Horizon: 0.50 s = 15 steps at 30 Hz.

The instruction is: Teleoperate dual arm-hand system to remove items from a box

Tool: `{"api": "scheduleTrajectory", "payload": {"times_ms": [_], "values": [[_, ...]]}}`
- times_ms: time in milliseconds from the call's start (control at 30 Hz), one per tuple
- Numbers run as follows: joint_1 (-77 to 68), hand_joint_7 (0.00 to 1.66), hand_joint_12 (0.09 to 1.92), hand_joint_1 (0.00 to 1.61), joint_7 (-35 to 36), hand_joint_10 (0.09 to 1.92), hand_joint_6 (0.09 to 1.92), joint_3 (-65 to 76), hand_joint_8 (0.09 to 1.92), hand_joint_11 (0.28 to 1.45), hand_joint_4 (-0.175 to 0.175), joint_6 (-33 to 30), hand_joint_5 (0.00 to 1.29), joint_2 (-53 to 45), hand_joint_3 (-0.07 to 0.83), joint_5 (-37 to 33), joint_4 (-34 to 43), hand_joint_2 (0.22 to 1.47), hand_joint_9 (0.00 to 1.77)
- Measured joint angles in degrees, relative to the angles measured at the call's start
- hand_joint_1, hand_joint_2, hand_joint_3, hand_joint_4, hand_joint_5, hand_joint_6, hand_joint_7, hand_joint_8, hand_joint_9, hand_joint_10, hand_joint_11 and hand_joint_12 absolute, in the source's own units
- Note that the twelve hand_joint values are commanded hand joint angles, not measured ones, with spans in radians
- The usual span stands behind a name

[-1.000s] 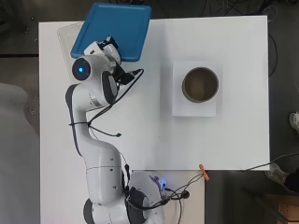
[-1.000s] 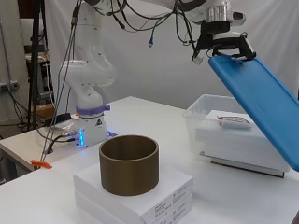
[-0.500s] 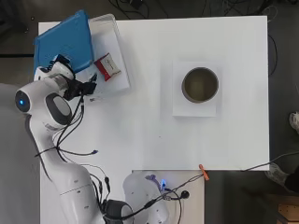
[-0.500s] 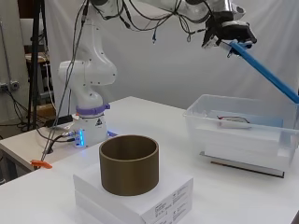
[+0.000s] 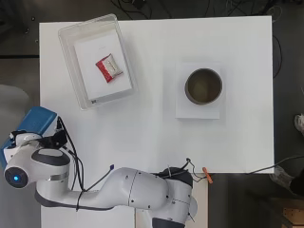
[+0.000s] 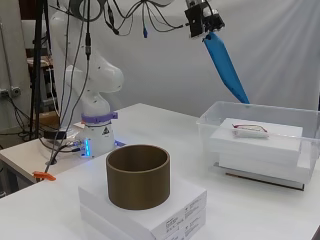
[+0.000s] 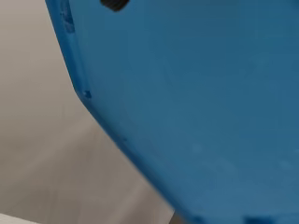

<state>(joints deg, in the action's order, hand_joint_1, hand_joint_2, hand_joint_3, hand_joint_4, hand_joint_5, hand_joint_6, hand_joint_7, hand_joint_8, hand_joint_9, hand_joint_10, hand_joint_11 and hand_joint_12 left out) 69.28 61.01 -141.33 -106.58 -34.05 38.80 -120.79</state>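
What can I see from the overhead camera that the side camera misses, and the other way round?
Only the overhead view shows where the blue lid has gone: out past the table's edge, away from the clear box. Only the side view shows height: the lid hangs from the hand high above the table, tilted steeply, and the box's packet lies on a stack of white boxes. Both show the open box with the red and white packet inside, and the brown ring on its own white box.
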Motion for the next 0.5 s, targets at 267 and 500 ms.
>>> {"api": "scheduleTrajectory", "payload": {"times_ms": [267, 500], "values": [[-33.45, 1.17, 1.92, 1.15, 12.31, 1.92, 1.92, 49.02, 1.92, 1.07, 0.175, 0.71, 0.67, 34.82, 0.001, -22.0, -2.1, 1.22, 1.35], [-79.51, 1.16, 1.92, 1.18, 23.15, 1.92, 1.92, 108.95, 1.92, 1.08, 0.175, 1.61, 0.64, 79.78, -0.001, -42.1, -3.89, 1.22, 1.36]]}}
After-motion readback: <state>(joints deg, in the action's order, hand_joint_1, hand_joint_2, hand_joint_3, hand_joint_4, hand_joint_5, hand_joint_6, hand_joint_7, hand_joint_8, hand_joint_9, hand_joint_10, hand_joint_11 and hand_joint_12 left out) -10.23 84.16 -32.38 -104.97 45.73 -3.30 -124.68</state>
